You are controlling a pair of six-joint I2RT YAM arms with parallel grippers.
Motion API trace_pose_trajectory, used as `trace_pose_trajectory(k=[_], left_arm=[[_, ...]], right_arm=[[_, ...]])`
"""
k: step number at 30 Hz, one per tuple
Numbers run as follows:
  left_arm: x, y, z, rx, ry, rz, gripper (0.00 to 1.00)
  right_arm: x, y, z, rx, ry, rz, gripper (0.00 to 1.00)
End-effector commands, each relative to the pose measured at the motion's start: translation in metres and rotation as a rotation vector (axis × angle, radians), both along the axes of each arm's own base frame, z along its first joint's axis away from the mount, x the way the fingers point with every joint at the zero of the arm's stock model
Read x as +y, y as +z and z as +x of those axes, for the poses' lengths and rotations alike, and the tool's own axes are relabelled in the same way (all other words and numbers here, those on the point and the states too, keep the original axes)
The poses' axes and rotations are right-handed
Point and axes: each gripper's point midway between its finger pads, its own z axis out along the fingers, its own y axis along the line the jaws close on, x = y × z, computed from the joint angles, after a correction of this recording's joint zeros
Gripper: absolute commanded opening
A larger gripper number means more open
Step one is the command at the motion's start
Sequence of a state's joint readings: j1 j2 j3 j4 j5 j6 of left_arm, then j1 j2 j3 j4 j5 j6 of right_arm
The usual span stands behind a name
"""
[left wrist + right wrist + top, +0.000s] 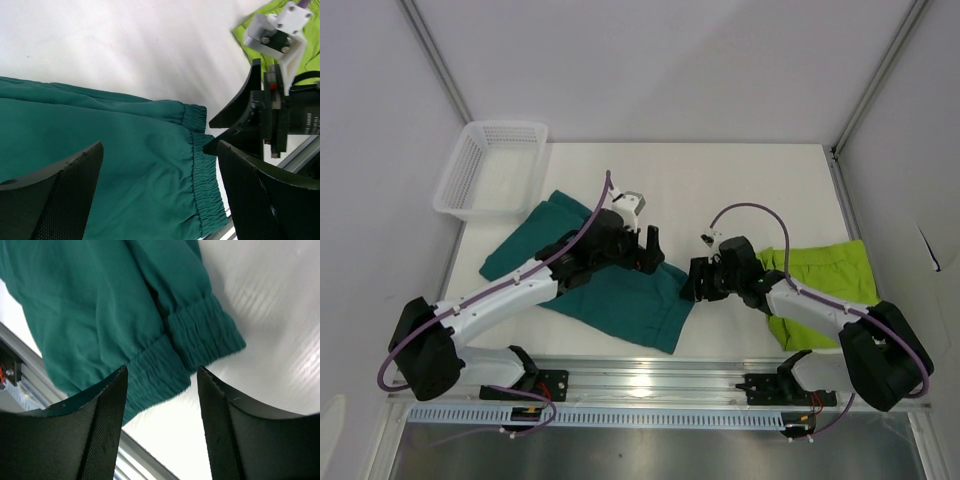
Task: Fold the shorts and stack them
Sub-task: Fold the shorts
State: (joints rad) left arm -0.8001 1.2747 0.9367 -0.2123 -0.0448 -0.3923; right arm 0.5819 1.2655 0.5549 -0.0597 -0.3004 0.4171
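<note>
The dark teal shorts (610, 285) lie flat on the table left of centre, elastic waistband toward the right. My left gripper (645, 250) hovers open over them; in the left wrist view its fingers (60, 195) stand wide apart above the teal cloth (125, 150), holding nothing. My right gripper (692, 282) is at the waistband's edge. It is open (162, 371), with the teal waistband (200, 335) just beyond its tips and bare table between them. The lime green shorts (825, 275) lie at the right, partly under the right arm.
A white mesh basket (490, 165) stands at the table's back left corner. An aluminium rail (650, 375) runs along the near edge. The right gripper's body (280, 115) sits close to the left gripper's right finger. White walls enclose the table.
</note>
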Motion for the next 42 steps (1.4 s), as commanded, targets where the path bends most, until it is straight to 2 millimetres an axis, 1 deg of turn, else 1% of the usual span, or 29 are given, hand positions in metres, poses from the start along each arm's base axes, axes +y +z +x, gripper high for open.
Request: trace_pose_trajectory(k=[1, 3, 6, 7, 9, 10, 11, 12, 14, 15, 18, 19, 21, 22, 25, 28, 30, 32, 33, 34, 35, 36, 38, 40, 41, 42], left_arm=[[0.01, 0.005, -0.002, -0.01, 0.035, 0.003, 0.96], [0.013, 0.006, -0.003, -0.016, 0.041, 0.004, 0.96], [0.017, 0.003, -0.003, -0.014, 0.049, 0.02, 0.97], [0.018, 0.004, -0.004, -0.016, 0.05, 0.02, 0.97], [0.019, 0.003, -0.003, -0.017, 0.053, 0.023, 0.97], [0.019, 0.002, -0.004, -0.016, 0.053, 0.024, 0.97], [0.02, 0.002, -0.004, -0.018, 0.055, 0.024, 0.97], [0.02, 0.002, -0.004, -0.017, 0.055, 0.023, 0.97], [0.021, 0.004, -0.004, -0.022, 0.055, 0.021, 0.97], [0.021, 0.002, -0.004, -0.019, 0.054, 0.023, 0.97], [0.022, 0.004, -0.005, -0.023, 0.055, 0.021, 0.97], [0.022, 0.005, -0.004, -0.026, 0.055, 0.017, 0.97], [0.022, 0.005, -0.005, -0.026, 0.057, 0.017, 0.97], [0.022, 0.006, -0.005, -0.027, 0.055, 0.014, 0.97], [0.022, 0.007, -0.006, -0.029, 0.052, 0.012, 0.97], [0.022, 0.009, -0.006, -0.035, 0.05, 0.006, 0.97], [0.021, 0.007, -0.006, -0.033, 0.049, 0.004, 0.97], [0.02, 0.007, -0.006, -0.03, 0.043, 0.002, 0.97], [0.02, 0.007, -0.007, -0.031, 0.041, -0.001, 0.97], [0.019, 0.006, -0.006, -0.031, 0.039, -0.002, 0.97], [0.019, 0.004, -0.007, -0.029, 0.039, 0.001, 0.97], [0.019, 0.004, -0.007, -0.028, 0.036, -0.002, 0.97], [0.018, 0.003, -0.007, -0.027, 0.034, -0.003, 0.97], [0.018, 0.004, -0.007, -0.03, 0.032, -0.005, 0.97], [0.019, 0.004, -0.007, -0.033, 0.032, -0.003, 0.97], [0.02, 0.003, -0.007, -0.034, 0.035, 0.002, 0.97]], right_arm=[[0.016, 0.01, 0.019, -0.066, 0.04, 0.006, 0.58], [0.022, 0.002, 0.018, -0.047, 0.058, -0.011, 0.57], [0.024, -0.005, 0.015, -0.04, 0.067, -0.044, 0.47], [0.024, -0.005, 0.016, -0.045, 0.064, -0.049, 0.42], [0.024, -0.003, 0.014, -0.05, 0.071, -0.049, 0.36], [0.025, 0.0, 0.014, -0.055, 0.075, -0.047, 0.28], [0.025, 0.001, 0.013, -0.052, 0.077, -0.05, 0.23], [0.027, 0.007, 0.015, -0.071, 0.081, -0.045, 0.13], [0.026, 0.012, 0.015, -0.081, 0.082, -0.052, 0.02], [0.025, 0.017, 0.02, -0.101, 0.073, -0.061, 0.0], [0.024, 0.03, 0.024, -0.136, 0.072, -0.063, 0.0], [0.025, 0.04, 0.027, -0.157, 0.066, -0.056, 0.0], [0.024, 0.046, 0.032, -0.175, 0.056, -0.066, 0.0], [0.022, 0.052, 0.037, -0.191, 0.042, -0.08, 0.0], [0.022, 0.058, 0.045, -0.213, 0.027, -0.102, 0.0], [0.018, 0.051, 0.056, -0.221, -0.01, -0.14, 0.0], [0.009, 0.037, 0.072, -0.22, -0.063, -0.205, 0.0], [0.006, 0.023, 0.085, -0.189, -0.094, -0.231, 0.0], [0.003, 0.005, 0.097, -0.15, -0.113, -0.259, 0.0], [-0.002, -0.004, 0.106, -0.14, -0.144, -0.29, 0.0], [-0.004, -0.008, 0.118, -0.144, -0.177, -0.316, 0.0], [-0.009, -0.03, 0.12, -0.098, -0.188, -0.365, 0.0], [-0.011, -0.038, 0.128, -0.081, -0.206, -0.39, 0.0], [-0.007, -0.039, 0.131, -0.085, -0.205, -0.382, 0.0], [-0.007, -0.036, 0.131, -0.091, -0.209, -0.375, 0.19], [-0.007, -0.03, 0.131, -0.104, -0.218, -0.36, 0.31]])
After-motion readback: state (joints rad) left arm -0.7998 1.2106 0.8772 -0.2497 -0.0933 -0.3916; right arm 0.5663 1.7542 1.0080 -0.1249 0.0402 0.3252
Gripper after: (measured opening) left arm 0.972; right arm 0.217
